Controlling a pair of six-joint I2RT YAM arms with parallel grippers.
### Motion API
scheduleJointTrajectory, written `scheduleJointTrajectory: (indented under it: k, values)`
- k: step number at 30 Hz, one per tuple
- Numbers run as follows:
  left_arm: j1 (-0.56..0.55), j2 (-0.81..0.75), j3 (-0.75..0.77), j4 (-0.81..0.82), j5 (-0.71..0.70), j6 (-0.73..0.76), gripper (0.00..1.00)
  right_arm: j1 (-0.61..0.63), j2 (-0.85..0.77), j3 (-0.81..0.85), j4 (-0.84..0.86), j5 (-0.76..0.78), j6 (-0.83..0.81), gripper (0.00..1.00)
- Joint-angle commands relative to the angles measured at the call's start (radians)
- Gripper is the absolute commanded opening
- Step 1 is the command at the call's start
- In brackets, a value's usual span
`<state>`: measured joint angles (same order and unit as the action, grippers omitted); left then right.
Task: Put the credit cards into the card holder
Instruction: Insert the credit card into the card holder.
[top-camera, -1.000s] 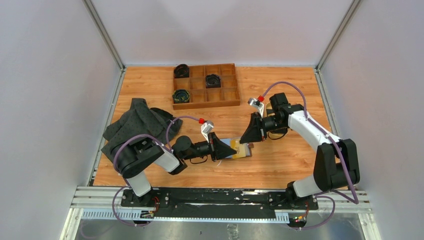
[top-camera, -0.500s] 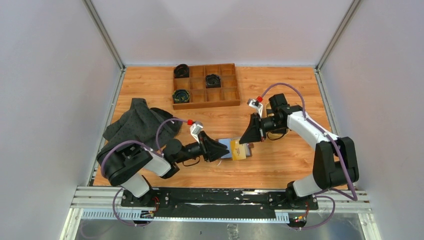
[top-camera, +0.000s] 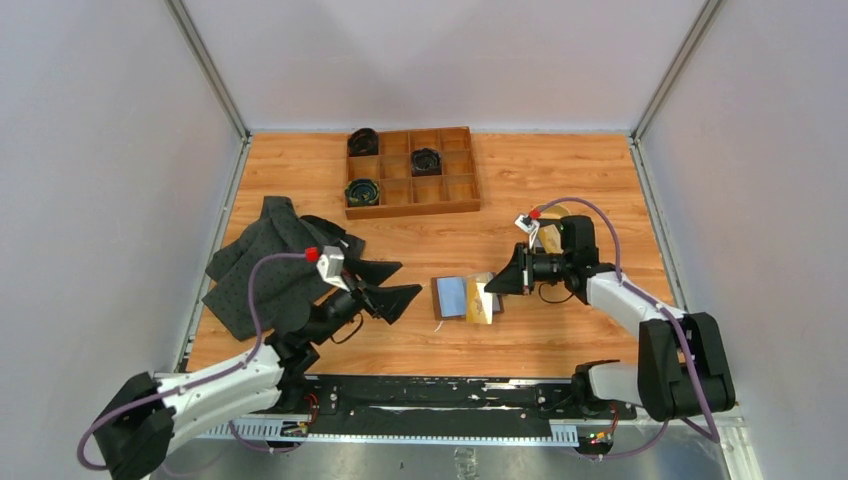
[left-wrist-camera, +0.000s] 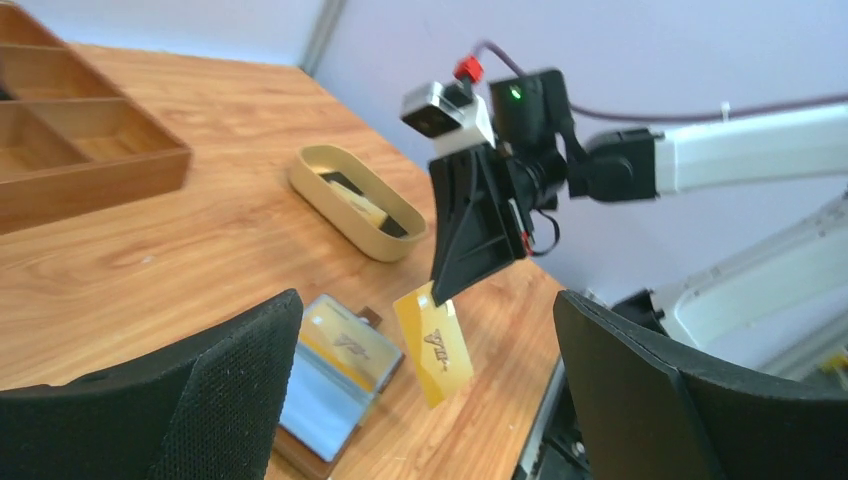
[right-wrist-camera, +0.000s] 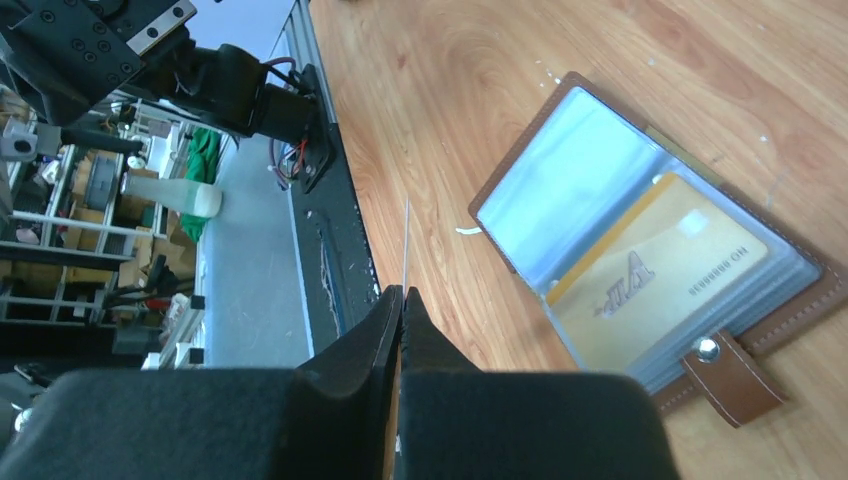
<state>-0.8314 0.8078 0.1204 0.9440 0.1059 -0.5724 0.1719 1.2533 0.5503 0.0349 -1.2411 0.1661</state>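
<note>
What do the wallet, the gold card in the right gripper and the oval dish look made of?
Wallet: brown leather or imitation, matte, with stitched edges, a metal snap and clear plastic sleeves.
Gold card: thin glossy plastic, probably; it hangs flat, held by one edge.
Oval dish: smooth tan plastic, likely, with an even moulded wall.

There's the card holder (top-camera: 452, 297), open on the table (top-camera: 560, 330), pale blue sleeve up. Now the right gripper (top-camera: 489, 287) reaches in from the right, pinched tight on a yellow-gold card (top-camera: 480, 306) at the holder's right edge. Over on the left, the left gripper (top-camera: 408, 279) hangs apart from the holder, jaws spread wide. There's a dark cloth (top-camera: 260, 270) beside it and a wooden tray (top-camera: 412, 209) at the back.
</note>
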Motion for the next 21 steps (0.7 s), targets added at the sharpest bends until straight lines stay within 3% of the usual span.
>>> scheduleJointTrajectory:
  k: [1,5,10,21]
  values:
    - [0.005,-0.174,-0.09,-0.186,-0.227,-0.052,1.0,-0.026,0.012,-0.076,0.252,0.062,0.224,0.0]
    - [0.005,-0.199,-0.111,-0.188,-0.187,-0.116,1.0,-0.026,0.051,-0.111,0.322,0.062,0.249,0.0]
    - [0.005,-0.098,-0.109,-0.186,-0.144,-0.19,0.98,-0.026,0.089,-0.176,0.455,0.069,0.307,0.0]
    - [0.005,0.106,-0.071,-0.186,-0.134,-0.274,1.0,-0.028,0.143,-0.176,0.498,0.072,0.342,0.0]
